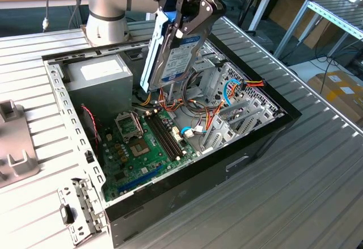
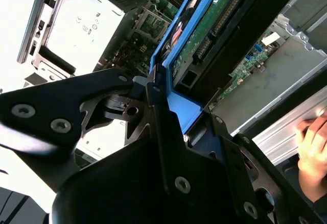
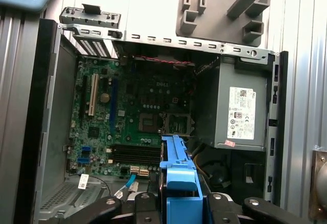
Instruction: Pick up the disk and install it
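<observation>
Clenching the hard drive (image 1: 170, 56), the gripper (image 1: 187, 17) held it near-upright above the motherboard (image 1: 142, 147). The drive cage (image 1: 238, 107) lay to the exterior view's right

disk (image 1: 177, 56) is grey with a light-blue rail, gripper (image 1: 184, 12) black, motherboard (image 1: 142, 147) green, power supply (image 1: 105, 77) grey, worktop (image 1: 272, 192) ribbed silver.

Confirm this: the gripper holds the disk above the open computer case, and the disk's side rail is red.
Not red: the side rail on the disk is light blue, as the exterior view shows. The gripper does hold it above the open computer case.
</observation>
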Tool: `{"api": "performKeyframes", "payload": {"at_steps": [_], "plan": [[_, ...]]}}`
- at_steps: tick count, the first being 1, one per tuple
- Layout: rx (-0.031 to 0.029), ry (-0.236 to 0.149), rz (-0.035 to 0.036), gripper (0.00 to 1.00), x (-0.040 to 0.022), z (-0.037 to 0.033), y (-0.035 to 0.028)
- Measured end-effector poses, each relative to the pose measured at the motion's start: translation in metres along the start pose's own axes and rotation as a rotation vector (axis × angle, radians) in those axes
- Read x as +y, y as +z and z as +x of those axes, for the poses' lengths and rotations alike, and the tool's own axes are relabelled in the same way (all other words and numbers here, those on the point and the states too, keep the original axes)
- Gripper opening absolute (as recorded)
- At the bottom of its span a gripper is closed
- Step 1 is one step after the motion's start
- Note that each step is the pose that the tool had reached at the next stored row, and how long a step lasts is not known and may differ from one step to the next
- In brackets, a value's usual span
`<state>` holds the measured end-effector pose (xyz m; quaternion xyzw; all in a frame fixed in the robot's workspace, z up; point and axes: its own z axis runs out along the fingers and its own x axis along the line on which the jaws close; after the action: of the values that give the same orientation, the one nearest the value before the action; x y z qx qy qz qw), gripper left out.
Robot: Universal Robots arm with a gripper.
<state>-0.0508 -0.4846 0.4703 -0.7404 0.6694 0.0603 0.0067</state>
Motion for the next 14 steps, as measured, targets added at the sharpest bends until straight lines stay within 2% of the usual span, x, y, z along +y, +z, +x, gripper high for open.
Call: {"api": "performKeyframes", "payload": {"at_steps": [14], "plan": [[-0.0001, 0.000, 0.0000, 0.37, 0.0003, 0.0032, 0.0001]]}}
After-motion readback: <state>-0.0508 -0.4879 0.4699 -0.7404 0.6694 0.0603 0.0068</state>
